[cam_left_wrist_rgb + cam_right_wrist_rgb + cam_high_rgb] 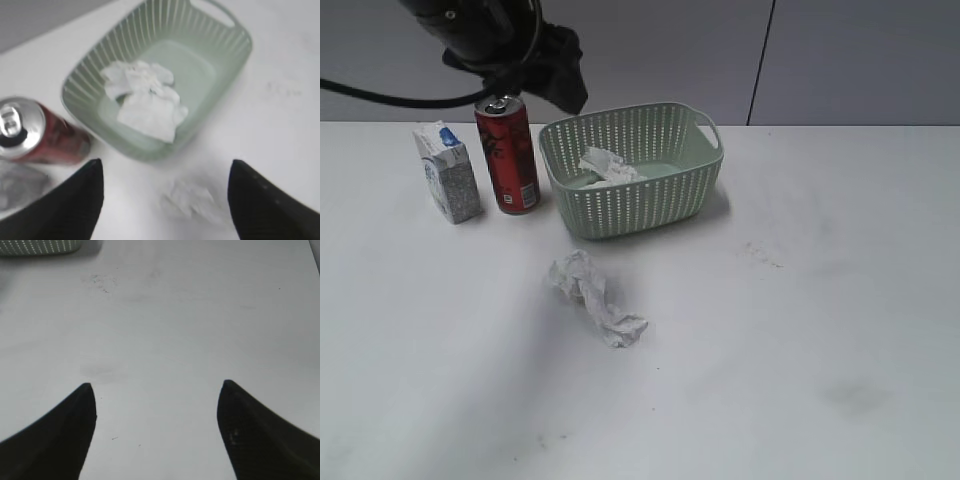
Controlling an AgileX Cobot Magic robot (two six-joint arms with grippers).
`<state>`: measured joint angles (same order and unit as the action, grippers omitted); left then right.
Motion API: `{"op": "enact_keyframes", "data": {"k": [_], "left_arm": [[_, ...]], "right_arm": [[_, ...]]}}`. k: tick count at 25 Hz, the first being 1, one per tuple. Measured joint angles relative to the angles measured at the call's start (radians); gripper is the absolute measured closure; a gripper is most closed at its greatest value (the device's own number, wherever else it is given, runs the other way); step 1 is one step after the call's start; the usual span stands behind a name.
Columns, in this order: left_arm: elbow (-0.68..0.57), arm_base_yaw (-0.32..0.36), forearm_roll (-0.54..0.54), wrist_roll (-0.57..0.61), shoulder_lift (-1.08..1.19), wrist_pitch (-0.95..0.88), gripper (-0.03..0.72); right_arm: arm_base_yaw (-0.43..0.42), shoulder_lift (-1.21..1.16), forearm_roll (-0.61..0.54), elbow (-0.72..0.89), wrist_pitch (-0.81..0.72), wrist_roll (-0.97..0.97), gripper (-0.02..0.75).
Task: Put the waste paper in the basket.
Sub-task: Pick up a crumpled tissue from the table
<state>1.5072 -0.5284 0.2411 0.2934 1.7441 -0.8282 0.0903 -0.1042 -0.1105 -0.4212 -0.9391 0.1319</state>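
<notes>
A green basket (632,172) holds crumpled paper (142,97), apparently two wads. One twisted wad (595,297) lies on the table (820,300) in front. Beside the basket: one can (507,155), one carton (447,172). Both the left gripper (165,192) and right gripper (155,425) are spread wide, empty.

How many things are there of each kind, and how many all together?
Paper wads: 2, one in the basket and one long twisted one on the table
Green baskets: 1
Red cans: 1
White-and-blue cartons: 1
Total: 5 things

The paper in the basket may be more than one wad; I cannot tell.
</notes>
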Motion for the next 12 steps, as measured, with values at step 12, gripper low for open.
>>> {"op": "enact_keyframes", "data": {"k": [12], "left_arm": [[-0.338,-0.185,-0.054,-0.064,0.034,0.265,0.106]], "right_arm": [[0.000,0.000,0.000,0.000,0.000,0.000,0.167]]}}
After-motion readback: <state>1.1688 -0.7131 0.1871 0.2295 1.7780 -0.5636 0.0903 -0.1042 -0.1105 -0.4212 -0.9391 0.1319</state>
